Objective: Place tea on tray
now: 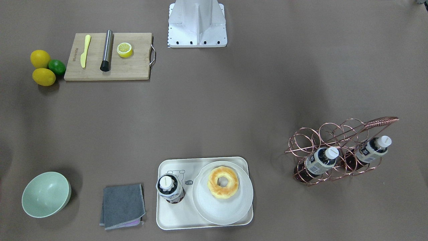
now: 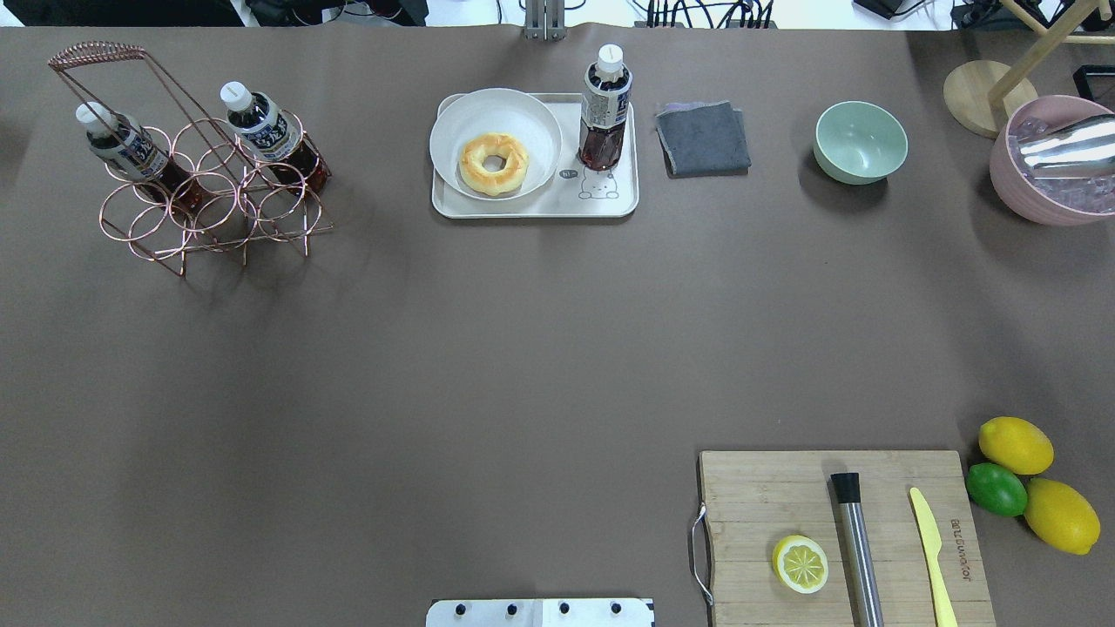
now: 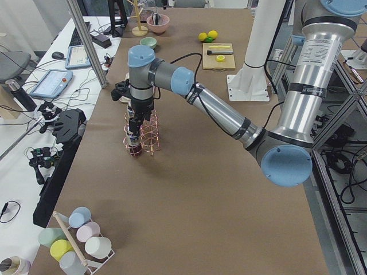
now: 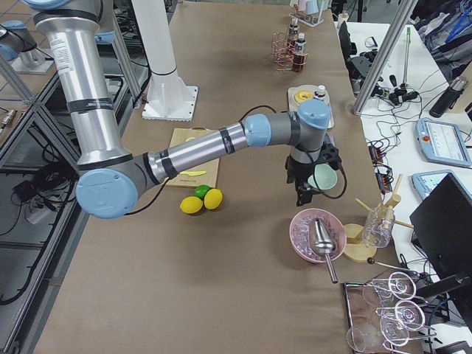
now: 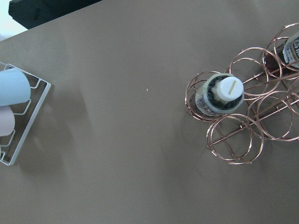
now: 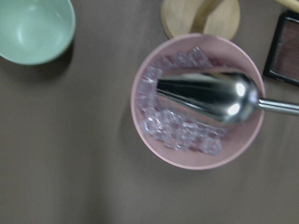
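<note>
One tea bottle (image 1: 170, 189) stands upright on the cream tray (image 1: 174, 219), left of the plate; the overhead view shows the bottle (image 2: 604, 109) and the tray (image 2: 531, 209) too. Two more tea bottles (image 2: 261, 126) (image 2: 122, 144) lean in the copper wire rack (image 2: 209, 218). The left wrist view looks straight down on one racked bottle (image 5: 224, 93). My left gripper (image 3: 133, 127) hangs high above the table beside the rack, seen only from the side. My right gripper (image 4: 302, 195) hovers between the green bowl and the pink bowl. I cannot tell if either is open or shut.
A white plate (image 1: 207, 204) with a donut (image 1: 223, 182) fills the tray's other half. A grey cloth (image 1: 122, 206) and green bowl (image 1: 46, 194) lie beside the tray. A pink bowl of ice with a scoop (image 6: 198, 100), a cutting board (image 1: 108, 70) and lemons (image 1: 41, 67) stand further off.
</note>
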You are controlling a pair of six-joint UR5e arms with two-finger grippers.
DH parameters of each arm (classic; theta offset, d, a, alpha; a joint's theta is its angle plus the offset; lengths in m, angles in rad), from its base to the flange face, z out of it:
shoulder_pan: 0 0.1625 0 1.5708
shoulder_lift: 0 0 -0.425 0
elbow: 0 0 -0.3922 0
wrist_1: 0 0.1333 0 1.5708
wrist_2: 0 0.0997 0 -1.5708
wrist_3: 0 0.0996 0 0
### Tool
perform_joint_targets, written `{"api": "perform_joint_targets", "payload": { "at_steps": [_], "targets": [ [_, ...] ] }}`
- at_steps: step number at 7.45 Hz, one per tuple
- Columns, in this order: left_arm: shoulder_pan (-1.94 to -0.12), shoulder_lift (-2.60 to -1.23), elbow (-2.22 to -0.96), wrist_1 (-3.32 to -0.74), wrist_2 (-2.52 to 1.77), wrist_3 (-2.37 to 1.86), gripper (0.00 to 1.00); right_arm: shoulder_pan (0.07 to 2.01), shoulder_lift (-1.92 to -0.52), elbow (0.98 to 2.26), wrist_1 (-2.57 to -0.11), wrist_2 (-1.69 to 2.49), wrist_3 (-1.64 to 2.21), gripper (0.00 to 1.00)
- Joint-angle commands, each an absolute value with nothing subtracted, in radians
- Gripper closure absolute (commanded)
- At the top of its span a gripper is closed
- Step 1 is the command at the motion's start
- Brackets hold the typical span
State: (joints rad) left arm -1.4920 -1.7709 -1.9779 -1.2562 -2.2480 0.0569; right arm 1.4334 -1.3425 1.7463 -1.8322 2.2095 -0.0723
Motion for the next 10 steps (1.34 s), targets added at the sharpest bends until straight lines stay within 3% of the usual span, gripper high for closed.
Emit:
{"api": "perform_joint_targets", "payload": {
  "at_steps": [1, 5, 10],
  "targets": [
    [-1.566, -1.669, -2.017, -1.256, -2.304, 0.162, 0.04, 1.635, -1.485, 1.683, -1.832, 2.243, -0.384, 0.00],
    [-1.644, -1.514, -1.884, -1.501, -2.304, 0.321, 0.04, 1.795, -1.555, 1.684, -1.789, 2.247, -0.486, 0.00],
    [-1.718, -1.516, -1.800, -1.514, -2.427, 0.379, 0.03, 1.795, -1.557, 1.675, -1.753, 2.252, -0.469, 0.00]
  ]
}}
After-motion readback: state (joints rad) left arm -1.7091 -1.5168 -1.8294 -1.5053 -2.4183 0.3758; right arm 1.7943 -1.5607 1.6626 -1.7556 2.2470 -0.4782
